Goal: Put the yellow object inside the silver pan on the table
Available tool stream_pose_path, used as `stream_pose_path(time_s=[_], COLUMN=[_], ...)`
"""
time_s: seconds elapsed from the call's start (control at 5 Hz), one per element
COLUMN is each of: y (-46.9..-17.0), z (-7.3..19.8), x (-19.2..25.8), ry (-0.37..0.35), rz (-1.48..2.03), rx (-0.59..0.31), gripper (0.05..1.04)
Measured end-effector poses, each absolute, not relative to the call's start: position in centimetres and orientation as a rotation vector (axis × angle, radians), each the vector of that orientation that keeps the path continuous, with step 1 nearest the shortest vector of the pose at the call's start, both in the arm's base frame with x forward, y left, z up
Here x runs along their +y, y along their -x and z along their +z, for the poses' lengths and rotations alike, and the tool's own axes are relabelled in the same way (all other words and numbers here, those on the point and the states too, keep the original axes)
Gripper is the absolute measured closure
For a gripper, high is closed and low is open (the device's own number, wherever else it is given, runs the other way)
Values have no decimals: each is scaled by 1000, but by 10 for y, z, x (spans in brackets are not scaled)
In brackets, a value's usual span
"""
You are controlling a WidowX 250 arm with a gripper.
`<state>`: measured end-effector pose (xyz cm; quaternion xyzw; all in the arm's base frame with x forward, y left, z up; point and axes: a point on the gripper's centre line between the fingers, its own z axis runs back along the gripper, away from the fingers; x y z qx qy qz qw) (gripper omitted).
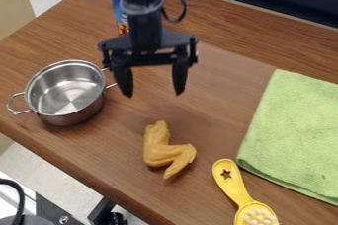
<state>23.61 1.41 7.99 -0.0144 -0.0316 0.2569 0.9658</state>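
Gripper (152, 93), black, two-fingered, upper centre of the frame; fingers well parted, nothing between them. Wing-shaped piece (158, 151), dull orange-yellow, on the table (198, 132) at lower centre; probably the yellow object meant, and outside the pan (71, 116) at left. Hazards, as judged: wrong selection, since a brighter yellow brush (232, 184) lies at lower right; pivoting or slipping, should the bent piece be pinched by one tapering limb; snagging on the raised rim or near handle, if carried too low; skidding of the pan, apparently light, if knocked. Materials and forms: pan, polished metal, round, deep-walled, two looped wire handles; piece, matt, smoothly moulded, an angular crook with a narrow tip; brush, glossy, plastic-looking, star-shaped hole in the handle, pale knobs on the head; cloth (294, 130), green, napped, right edge; can (118, 3), cylindrical, printed, upper left; table, brown, straight wood grain.
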Motion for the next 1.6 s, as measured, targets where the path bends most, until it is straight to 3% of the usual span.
stream_pose_path(time_s=[0.4, 0.6, 1.2, 1.4, 1.6], y=[-219, -212, -215, -215, -216], z=[59, 54, 41, 37, 36], x=[1, -4, -1, 0, -2], ry=[45, 54, 38, 28, 16], rz=[479, 494, 561, 573, 610], rx=[-60, -113, -167, -176, -176], gripper=[86, 86, 86, 133, 400])
